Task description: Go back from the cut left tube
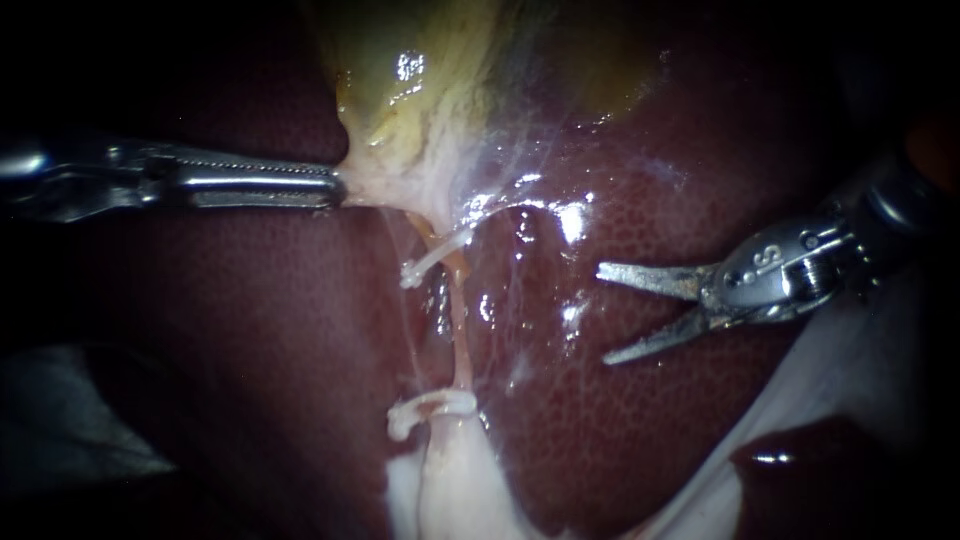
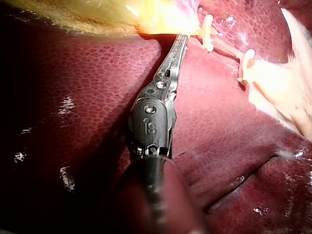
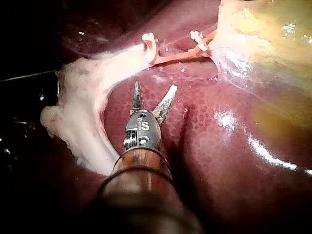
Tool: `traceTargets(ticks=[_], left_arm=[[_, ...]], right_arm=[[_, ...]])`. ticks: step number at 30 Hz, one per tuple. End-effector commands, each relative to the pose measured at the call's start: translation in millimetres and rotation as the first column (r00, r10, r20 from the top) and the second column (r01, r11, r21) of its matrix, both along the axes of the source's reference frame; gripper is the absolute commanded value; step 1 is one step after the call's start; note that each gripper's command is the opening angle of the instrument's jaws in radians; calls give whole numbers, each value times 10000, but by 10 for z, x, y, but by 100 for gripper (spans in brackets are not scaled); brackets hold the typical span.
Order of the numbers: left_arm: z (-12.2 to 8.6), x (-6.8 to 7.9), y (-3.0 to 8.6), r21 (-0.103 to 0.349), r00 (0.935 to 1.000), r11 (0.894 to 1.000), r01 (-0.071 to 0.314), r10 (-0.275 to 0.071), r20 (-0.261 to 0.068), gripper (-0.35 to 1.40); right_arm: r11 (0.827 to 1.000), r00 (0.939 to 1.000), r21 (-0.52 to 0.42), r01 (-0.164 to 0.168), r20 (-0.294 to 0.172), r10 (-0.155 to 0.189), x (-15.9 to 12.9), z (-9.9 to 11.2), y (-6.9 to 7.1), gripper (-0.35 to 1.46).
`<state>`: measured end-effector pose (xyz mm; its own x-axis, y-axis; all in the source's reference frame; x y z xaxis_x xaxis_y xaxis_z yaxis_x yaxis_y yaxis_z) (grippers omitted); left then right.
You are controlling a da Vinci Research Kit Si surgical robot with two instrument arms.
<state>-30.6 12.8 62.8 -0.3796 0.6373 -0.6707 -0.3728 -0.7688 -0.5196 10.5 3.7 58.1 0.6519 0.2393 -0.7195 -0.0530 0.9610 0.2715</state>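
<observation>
The left tube lies cut in two: a pale upper clip sits under the gallbladder (image 1: 430,80), and a curled lower clip (image 1: 420,405) sits at the top of the white tissue. On the right a thin orange tube (image 1: 461,325) runs whole between the two clips. My right instrument (image 1: 603,314) hovers over the liver to the right of the tubes, its two blades open and empty, well apart from the clips (image 3: 148,46). My left instrument (image 1: 336,188) has its jaws shut on the gallbladder's pale lower end (image 2: 181,30), holding it leftward.
Dark red liver (image 1: 650,430) fills the field around the tubes. White fatty tissue (image 1: 450,490) spreads from the lower clip toward the near edge. A pale sheet (image 1: 830,400) lies at the lower right under my right instrument's shaft.
</observation>
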Motion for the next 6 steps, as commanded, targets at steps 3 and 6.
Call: traceTargets(ticks=[3, 6], left_arm=[[0, 0, 0, 18, 10000, 10000, 3, -3, -3, -35], [-1, 2, 1, 26, 10000, 10000, -6, 6, 5, -35]], right_arm=[[10000, 10000, 17, 25, -13, -25, 0, 1, 0, 144], [9999, 9999, 19, 109, -70, -109, 1, 1, 0, 144]])
